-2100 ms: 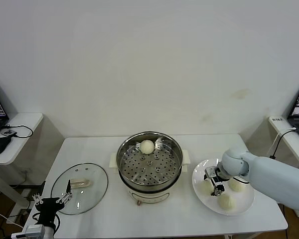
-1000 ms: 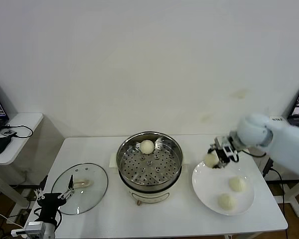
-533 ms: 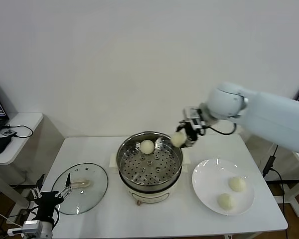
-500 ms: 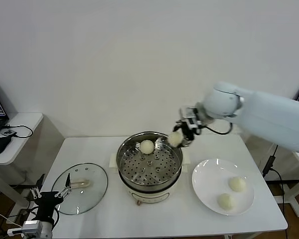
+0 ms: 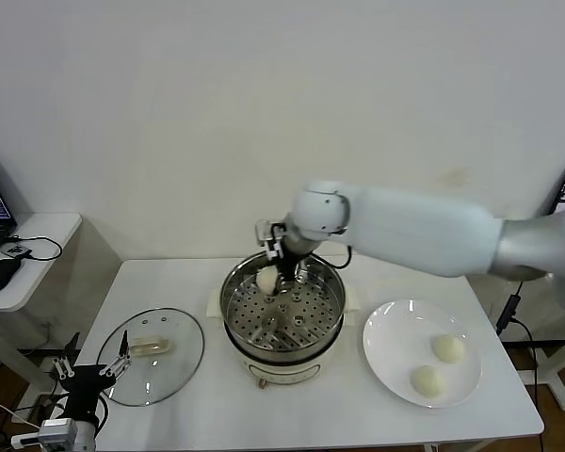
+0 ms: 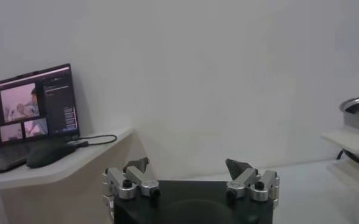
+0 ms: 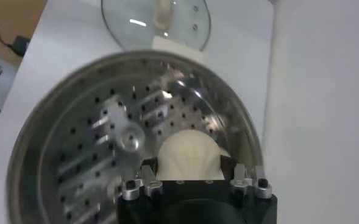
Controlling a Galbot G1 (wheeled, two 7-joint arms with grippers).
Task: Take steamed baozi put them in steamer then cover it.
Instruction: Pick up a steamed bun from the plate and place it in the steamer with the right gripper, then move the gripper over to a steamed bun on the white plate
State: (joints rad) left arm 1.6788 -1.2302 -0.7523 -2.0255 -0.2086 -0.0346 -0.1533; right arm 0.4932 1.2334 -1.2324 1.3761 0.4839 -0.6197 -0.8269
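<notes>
Steamer: round shiny stainless-steel steamer (image 5: 282, 306) at table centre, uncovered to receive buns.
Right gripper (image 5: 275, 266): pinching a cream-white baozi (image 7: 189, 157) over the tray's eleven o'clock.
Plate: white plate (image 5: 388, 358) at three o'clock, holding two buns.
Cover: clear glass lid (image 5: 153, 354) at nine o'clock.
Left gripper (image 6: 190, 182): spread, parked.

We saw the shiny steel steamer (image 5: 282, 306) standing mid-desk, uncovered, one cream baozi (image 5: 266, 279) at its far left over the perforated tray. Two more buns (image 5: 448, 347) lay at right. The glass cover (image 5: 151, 356) lay flat at left.
</notes>
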